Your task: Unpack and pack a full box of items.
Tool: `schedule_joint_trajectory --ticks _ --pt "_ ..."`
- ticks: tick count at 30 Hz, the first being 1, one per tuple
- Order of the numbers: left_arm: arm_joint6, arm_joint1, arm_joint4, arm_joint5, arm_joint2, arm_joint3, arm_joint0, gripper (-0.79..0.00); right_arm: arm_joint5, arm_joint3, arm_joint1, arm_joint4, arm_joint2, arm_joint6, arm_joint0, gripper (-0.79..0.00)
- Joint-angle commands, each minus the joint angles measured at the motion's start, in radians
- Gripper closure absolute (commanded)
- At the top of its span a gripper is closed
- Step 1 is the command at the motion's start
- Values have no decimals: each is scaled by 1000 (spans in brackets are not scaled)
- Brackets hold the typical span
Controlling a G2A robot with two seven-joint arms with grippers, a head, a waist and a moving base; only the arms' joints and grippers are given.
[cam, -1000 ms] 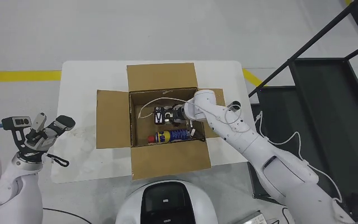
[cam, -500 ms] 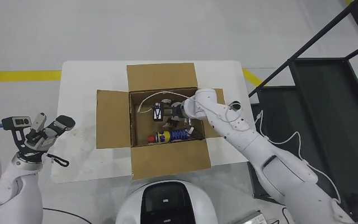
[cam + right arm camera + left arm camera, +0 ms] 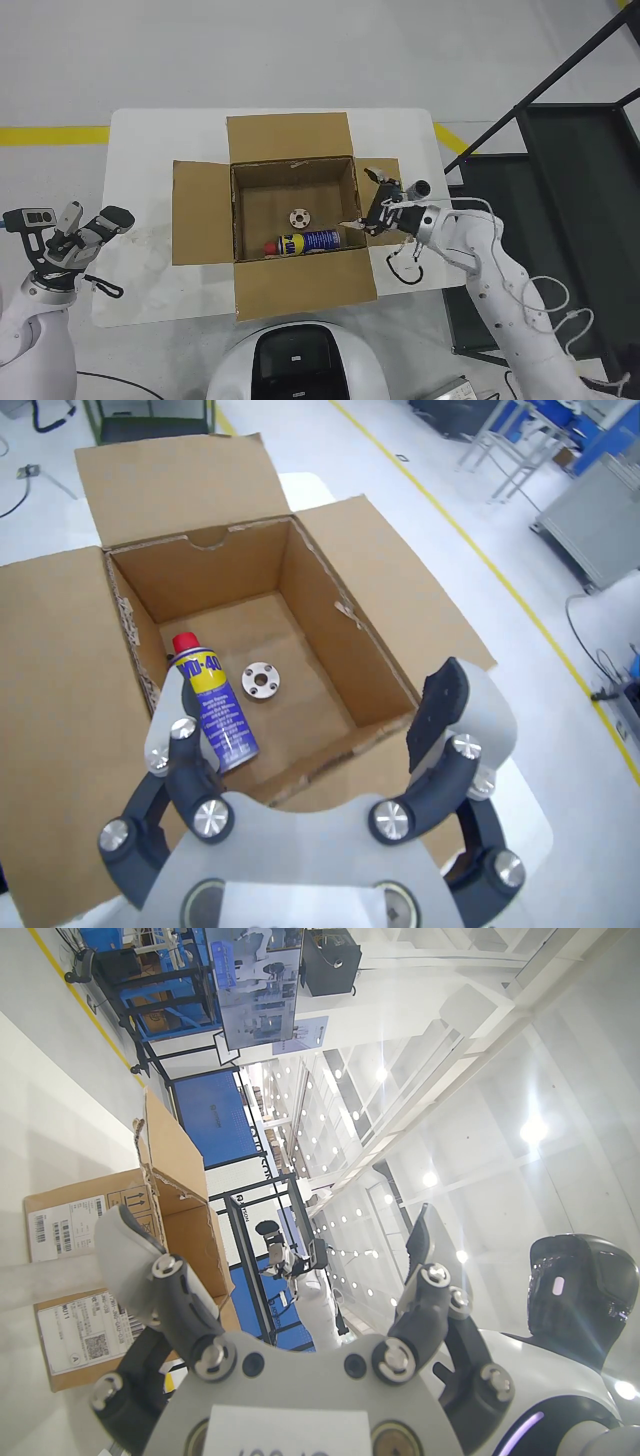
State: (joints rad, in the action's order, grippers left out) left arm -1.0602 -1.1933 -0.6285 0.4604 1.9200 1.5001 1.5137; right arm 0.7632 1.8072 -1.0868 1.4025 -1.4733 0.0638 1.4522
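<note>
An open cardboard box (image 3: 200,212) stands in the middle of the white table (image 3: 150,150). On its floor lie a blue and yellow spray can (image 3: 310,241) with a red cap and a round metal flange (image 3: 298,216). My right gripper (image 3: 362,200) hovers over the box's right flap, open and empty. In the right wrist view the right gripper (image 3: 307,690) looks down into the box (image 3: 50,625) at the can (image 3: 215,705) and flange (image 3: 260,681). My left gripper (image 3: 95,225) is open off the table's left edge. In its own view the left gripper (image 3: 270,1223) points upward beside the box (image 3: 65,1228).
A black metal stair frame (image 3: 540,150) stands close to the table's right side. A thin black cable loop (image 3: 403,268) hangs under the right wrist over the table's right edge. A yellow floor line (image 3: 50,134) runs behind the table.
My right gripper has pulled out of the box to the right and now stands open. The black and white item with the white cable has left the box. The left arm has kept still.
</note>
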Motion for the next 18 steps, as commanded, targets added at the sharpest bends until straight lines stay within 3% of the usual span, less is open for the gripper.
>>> schedule_joint_trajectory --ticks 1,6,18 --pt "0 0 0 0 0 0 0 -785 -24 -4 6 -16 -76 -35 79 -785" --pt "0 0 0 0 0 0 0 -785 -59 -59 11 -54 -155 -96 153 -785" --pt "0 0 0 0 0 0 0 -785 -57 -77 12 -62 -158 -118 153 -785"
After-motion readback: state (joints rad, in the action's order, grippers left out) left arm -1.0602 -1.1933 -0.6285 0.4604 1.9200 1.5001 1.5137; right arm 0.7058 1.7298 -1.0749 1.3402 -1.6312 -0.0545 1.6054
